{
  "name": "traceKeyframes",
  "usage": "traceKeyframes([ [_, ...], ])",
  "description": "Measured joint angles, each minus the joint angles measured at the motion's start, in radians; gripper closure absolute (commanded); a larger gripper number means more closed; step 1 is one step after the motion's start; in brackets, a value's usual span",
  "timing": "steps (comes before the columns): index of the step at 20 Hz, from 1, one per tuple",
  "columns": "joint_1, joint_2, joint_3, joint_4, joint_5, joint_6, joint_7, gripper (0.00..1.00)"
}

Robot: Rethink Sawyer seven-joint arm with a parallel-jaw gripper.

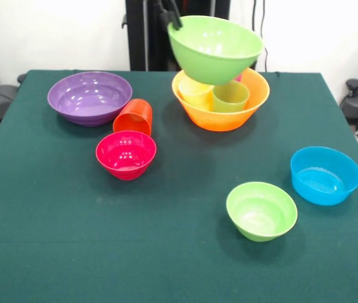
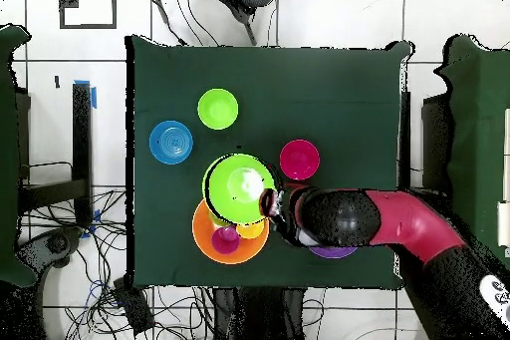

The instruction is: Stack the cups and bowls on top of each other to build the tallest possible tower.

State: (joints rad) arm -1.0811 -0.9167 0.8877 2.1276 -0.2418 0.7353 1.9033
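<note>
Hand [image 1: 173, 20] clamped on rim of large green bowl [image 1: 216, 47], tilted just above cups [image 1: 213, 95] in orange bowl [image 1: 221, 101].
Risk: one-sided grip, tilted bowl sliding off uneven cup rims, toppling onto bench [image 1: 166, 252].

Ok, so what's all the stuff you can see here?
Big green bowl: one, light green, tilted over the orange bowl.
Orange bowl: one, orange, far side of the table.
Cups inside it: three, yellow cup, green cup, magenta cup.
Orange-red cup: one, lying on its side beside the purple bowl.
Purple bowl: one, far left in the front view.
Pink bowl: one, pink-red, near the lying cup.
Small green bowl: one, near right.
Blue bowl: one, right edge.
Table: one, dark green.
Arm: one, red and black.
Hand: one, black, gripping the big green bowl's rim.
</note>
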Motion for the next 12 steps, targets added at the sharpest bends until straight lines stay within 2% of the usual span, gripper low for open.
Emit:
traceKeyframes([
  [5, -0.063, -0.045, 0.021, 0.024, -0.003, 0.005, 0.000, 1.00],
  [12, -0.053, -0.059, 0.023, 0.048, -0.041, 0.005, 0.000, 1.00],
])
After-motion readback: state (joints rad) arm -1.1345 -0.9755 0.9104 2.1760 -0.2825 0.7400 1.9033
